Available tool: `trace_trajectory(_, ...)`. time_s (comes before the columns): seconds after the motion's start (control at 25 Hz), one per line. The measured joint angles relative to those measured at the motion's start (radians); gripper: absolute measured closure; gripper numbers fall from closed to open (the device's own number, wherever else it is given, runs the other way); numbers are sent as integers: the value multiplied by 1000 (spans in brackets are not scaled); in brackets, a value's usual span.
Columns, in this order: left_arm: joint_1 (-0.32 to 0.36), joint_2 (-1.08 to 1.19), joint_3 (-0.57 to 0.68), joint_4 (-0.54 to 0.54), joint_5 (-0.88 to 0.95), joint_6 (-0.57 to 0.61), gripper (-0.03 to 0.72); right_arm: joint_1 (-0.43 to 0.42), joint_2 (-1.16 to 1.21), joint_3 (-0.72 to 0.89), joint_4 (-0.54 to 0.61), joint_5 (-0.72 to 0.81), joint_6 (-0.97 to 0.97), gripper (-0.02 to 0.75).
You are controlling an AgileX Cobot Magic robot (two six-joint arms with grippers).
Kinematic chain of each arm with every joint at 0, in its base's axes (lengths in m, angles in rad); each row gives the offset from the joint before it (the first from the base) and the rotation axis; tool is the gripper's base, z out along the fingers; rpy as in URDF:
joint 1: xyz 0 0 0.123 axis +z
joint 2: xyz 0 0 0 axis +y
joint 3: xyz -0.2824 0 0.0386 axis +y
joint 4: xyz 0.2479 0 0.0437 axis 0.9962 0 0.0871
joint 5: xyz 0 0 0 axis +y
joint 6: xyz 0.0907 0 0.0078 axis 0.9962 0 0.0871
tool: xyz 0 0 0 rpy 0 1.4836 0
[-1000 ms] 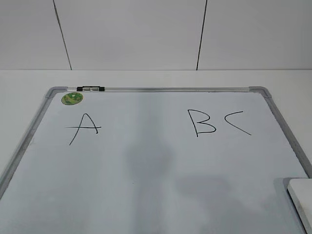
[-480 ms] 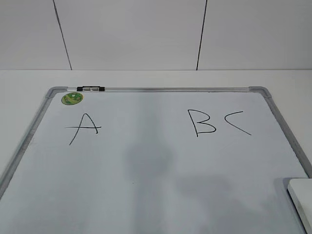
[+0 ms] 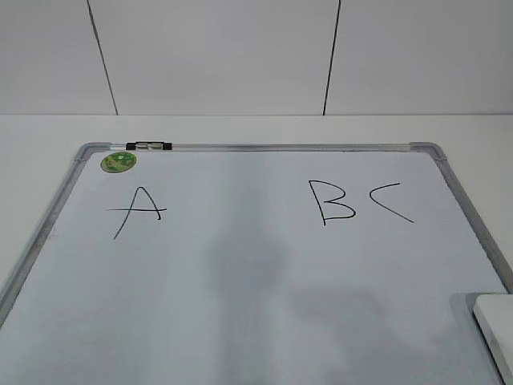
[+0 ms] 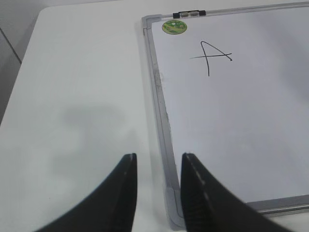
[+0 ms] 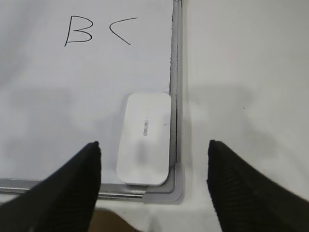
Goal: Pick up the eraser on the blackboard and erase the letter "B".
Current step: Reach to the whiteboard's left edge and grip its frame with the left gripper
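Observation:
The blackboard (image 3: 240, 273) is a white dry-erase board with a grey frame, lying flat. The black letter "B" (image 3: 331, 202) stands right of centre, and it also shows in the right wrist view (image 5: 78, 30). The white eraser (image 5: 145, 138) lies in the board's near right corner; only its edge shows in the exterior view (image 3: 495, 329). My right gripper (image 5: 153, 145) is open wide and hangs above the eraser, apart from it. My left gripper (image 4: 158, 157) is open and empty above the board's near left frame (image 4: 166, 145). Neither gripper shows in the exterior view.
A black "A" (image 3: 138, 210) is at the board's left and an open-angled "C" (image 3: 391, 203) right of the B. A small green round magnet (image 3: 118, 161) sits in the far left corner. White table (image 4: 82, 96) surrounds the board; a white wall stands behind.

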Motion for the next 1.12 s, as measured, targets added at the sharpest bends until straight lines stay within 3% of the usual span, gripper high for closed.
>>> trace_trajectory(0.28,0,149,-55,-1,7,0,449,0,163,-82,-2,48,71,206)
trace_trajectory(0.64,0,536,-146,17,28,-39,449,0,473,-255,-2,72,172,206)
trace_trajectory(1.12,0,1149,-509,23,25,-44,448,0,787,-342,45,70,199,206)
